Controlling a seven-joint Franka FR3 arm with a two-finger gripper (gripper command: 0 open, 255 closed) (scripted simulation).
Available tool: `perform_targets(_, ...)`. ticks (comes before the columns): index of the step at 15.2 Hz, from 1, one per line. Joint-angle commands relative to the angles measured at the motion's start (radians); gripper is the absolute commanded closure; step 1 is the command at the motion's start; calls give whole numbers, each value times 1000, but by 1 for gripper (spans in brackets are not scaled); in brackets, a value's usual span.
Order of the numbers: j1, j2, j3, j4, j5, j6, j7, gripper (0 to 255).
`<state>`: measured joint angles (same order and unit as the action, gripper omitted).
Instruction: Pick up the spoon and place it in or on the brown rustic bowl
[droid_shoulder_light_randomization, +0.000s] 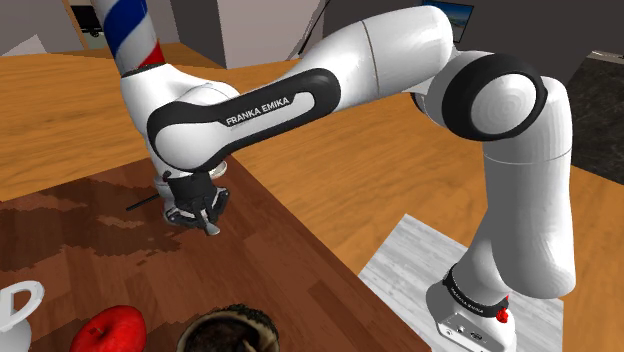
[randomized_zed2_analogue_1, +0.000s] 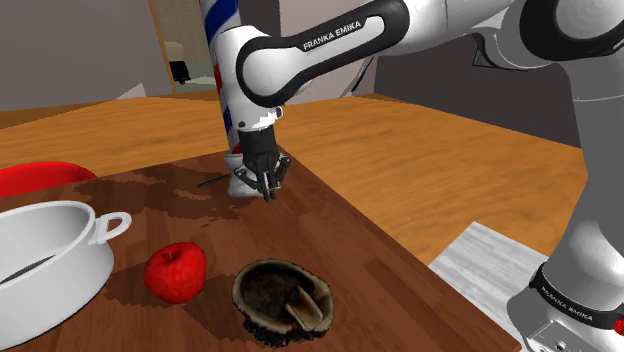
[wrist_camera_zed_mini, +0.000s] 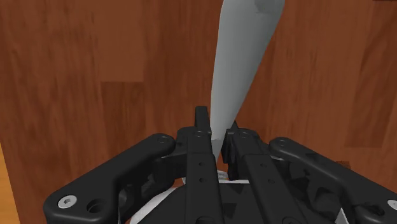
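Observation:
My black gripper (wrist_camera_zed_mini: 217, 130) is shut on the grey spoon (wrist_camera_zed_mini: 245, 57), whose flat length runs out past the fingertips (wrist_camera_zed_mini: 202, 121) over the brown table. In the shoulder view the gripper (droid_shoulder_light_randomization: 196, 210) hangs low over the table's far part, a grey bit of the spoon (droid_shoulder_light_randomization: 210, 229) poking out below it. The second exterior view puts the gripper (randomized_zed2_analogue_1: 262, 178) at the table's far side with the spoon (randomized_zed2_analogue_1: 271, 192) in it. The brown rustic bowl (randomized_zed2_analogue_1: 283, 300) sits well nearer that camera, at the front edge; its rim (droid_shoulder_light_randomization: 232, 322) also peeks in at the shoulder view's bottom.
A red apple (randomized_zed2_analogue_1: 175, 272) lies beside the bowl and a white pot (randomized_zed2_analogue_1: 50, 250) stands further left. A red rim (randomized_zed2_analogue_1: 35, 178) shows behind the pot. A red, white and blue striped pole (randomized_zed2_analogue_1: 222, 60) rises behind the gripper. The table's right edge (randomized_zed2_analogue_1: 400, 260) drops to the floor.

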<state>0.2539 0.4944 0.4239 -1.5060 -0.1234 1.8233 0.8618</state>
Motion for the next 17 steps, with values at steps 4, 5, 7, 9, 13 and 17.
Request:
perform_targets(4, 0, -18, 4, 46, 8, -63, -2, 255)
perform_targets(5, 1, -21, 5, 56, 9, -75, -2, 255)
perform_targets(7, 2, -25, 6, 77, 11, -100, -3, 255)
perform_targets(9, 3, -28, 8, 100, 12, -125, -3, 255)
perform_targets(13, 7, -31, 10, 149, 14, -176, -2, 255)
perform_targets(17, 22, -129, 40, -5, 49, -113, 54, 255)
